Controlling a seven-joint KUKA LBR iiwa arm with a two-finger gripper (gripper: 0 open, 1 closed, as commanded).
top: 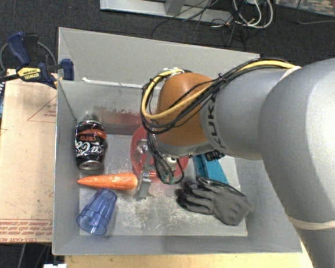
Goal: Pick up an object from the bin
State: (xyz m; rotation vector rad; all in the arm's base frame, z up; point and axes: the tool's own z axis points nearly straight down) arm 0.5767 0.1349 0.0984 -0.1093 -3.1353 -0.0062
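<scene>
My gripper (pixel 144 188) reaches down near the middle of the bin floor, just right of the thick end of an orange carrot (pixel 108 181) that lies flat. I cannot tell whether it touches the carrot. Behind the gripper lies a red round plate-like thing (pixel 138 147), partly hidden by the arm. A black and grey glove (pixel 214 202) lies to the right of the gripper on the floor.
A dark soda can (pixel 90 145) lies at the left wall. A clear blue plastic cup (pixel 97 211) lies on its side at the front left. A blue flat thing (pixel 211 168) pokes out from under the arm at the right.
</scene>
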